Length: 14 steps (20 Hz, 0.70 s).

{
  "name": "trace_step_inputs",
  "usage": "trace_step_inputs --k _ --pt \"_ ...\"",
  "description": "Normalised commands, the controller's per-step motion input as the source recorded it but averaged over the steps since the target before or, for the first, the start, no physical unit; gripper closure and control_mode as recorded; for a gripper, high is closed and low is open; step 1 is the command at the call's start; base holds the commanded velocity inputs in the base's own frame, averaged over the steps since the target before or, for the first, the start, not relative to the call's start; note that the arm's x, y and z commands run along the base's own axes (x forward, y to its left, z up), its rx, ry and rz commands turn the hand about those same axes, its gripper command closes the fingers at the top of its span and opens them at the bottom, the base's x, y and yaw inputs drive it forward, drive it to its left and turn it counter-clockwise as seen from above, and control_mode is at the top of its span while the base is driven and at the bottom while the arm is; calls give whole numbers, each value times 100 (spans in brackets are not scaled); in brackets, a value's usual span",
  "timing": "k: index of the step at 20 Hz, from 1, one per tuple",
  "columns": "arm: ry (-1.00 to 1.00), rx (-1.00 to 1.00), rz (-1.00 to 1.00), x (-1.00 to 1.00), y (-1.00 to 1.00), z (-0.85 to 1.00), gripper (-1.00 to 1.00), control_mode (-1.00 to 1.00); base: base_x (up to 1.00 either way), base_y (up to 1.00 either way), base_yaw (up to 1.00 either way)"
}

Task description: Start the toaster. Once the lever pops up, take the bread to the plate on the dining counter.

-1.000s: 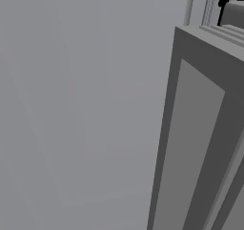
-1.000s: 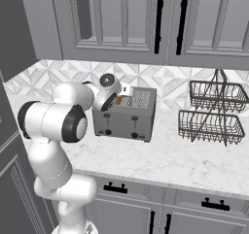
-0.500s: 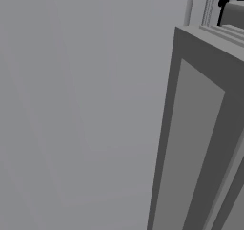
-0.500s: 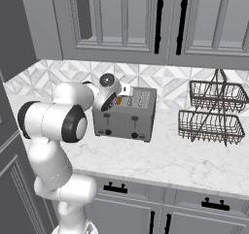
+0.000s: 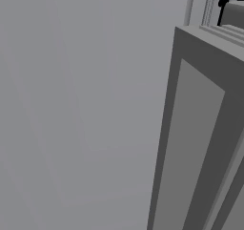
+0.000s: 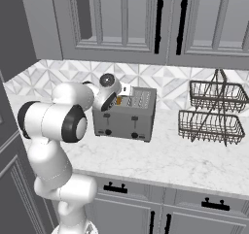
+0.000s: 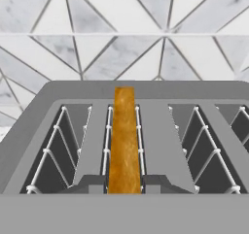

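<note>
Standing beside toaster (image 6: 127, 114), wire baskets (image 6: 212, 114), seemingly empty.

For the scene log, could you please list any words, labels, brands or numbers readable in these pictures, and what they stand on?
None can be read. The toaster bears only plain dark knobs on its front; the cabinet doors, the wire basket rack and the bread carry no text.

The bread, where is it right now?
The bread stands on edge in the toaster's second slot from the left in the hand view; the toaster sits on the marble counter, left of the wire basket.
</note>
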Motion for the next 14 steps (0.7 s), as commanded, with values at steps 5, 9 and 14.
trace_step_inputs --k 5,9,14 --pt "0 0 0 0 0 0 100 -100 0 0 0" --pt "0 0 0 0 0 0 100 -100 0 0 0" --pt "0 0 0 -1 0 0 100 -100 0 0 0"
